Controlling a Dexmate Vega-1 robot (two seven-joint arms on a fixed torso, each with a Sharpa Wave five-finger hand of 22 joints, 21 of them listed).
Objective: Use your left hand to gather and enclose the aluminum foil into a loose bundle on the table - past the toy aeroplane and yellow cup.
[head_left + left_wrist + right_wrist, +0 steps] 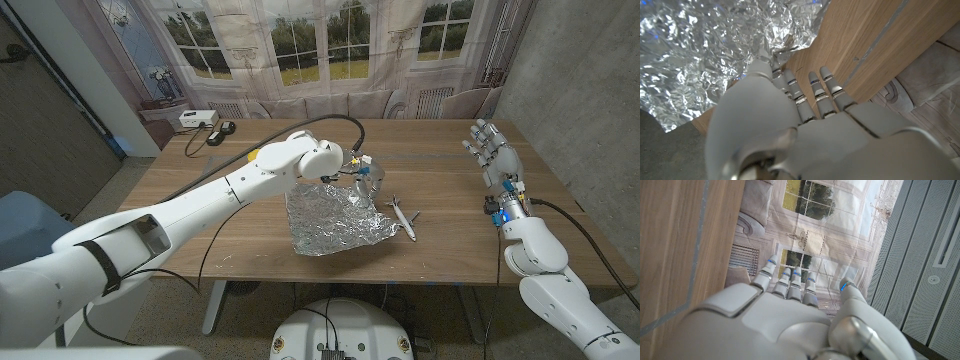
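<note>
From the head view I see the crinkled, shiny aluminium foil sheet (pixel 335 220) lying mid-table on the wooden table (pixel 450 190), my left hand (pixel 362 172) at its far edge; a small white toy aeroplane (pixel 403 213) sits just beside it. My right hand (pixel 492 150) hovers well apart, fingers spread.

Through my left wrist view, straight fingers (pixel 816 90) lie side by side, one touching the foil's crumpled edge.

Through my right wrist view, fingers (pixel 790 282) extend, holding nothing.

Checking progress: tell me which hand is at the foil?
The left hand, gripping the foil's far edge; the right hand is raised open, well apart.
</note>
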